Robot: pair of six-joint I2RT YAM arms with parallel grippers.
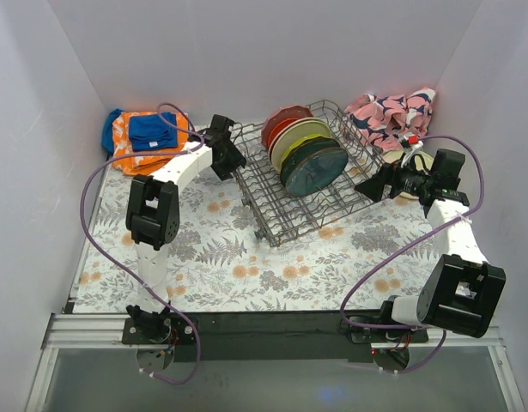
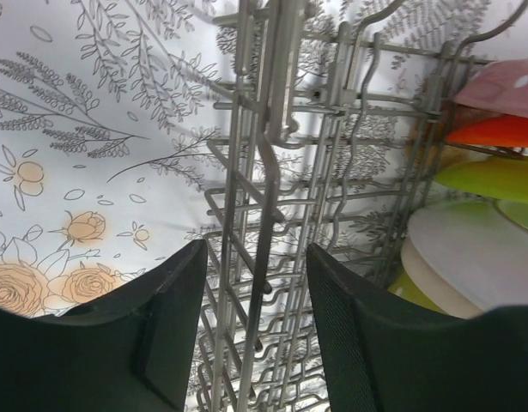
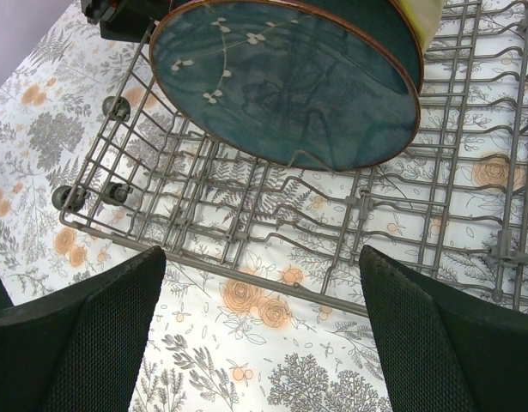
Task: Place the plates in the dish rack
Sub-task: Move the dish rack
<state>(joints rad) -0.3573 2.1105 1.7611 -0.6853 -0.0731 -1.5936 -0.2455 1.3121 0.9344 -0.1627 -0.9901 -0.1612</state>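
1. The left gripper (image 1: pixel 224 158) is down at the dish rack's (image 1: pixel 285 219) left rim, fingers part-spread astride a rim wire (image 2: pixel 265 172), not visibly pinching it.
2. That wire runs lengthwise through the gap, away from the wrist. The left arm reaches forward, elbow high.
3. The plates (image 1: pixel 306 154) stand on edge in the rack, with the teal plate (image 3: pixel 289 77) nearest the front.
4. The right gripper (image 1: pixel 373 186) is spread wide and empty, just off the rack's right side. There may be a cream plate (image 1: pixel 422 161) on the bench (image 1: pixel 212 249) under that arm.
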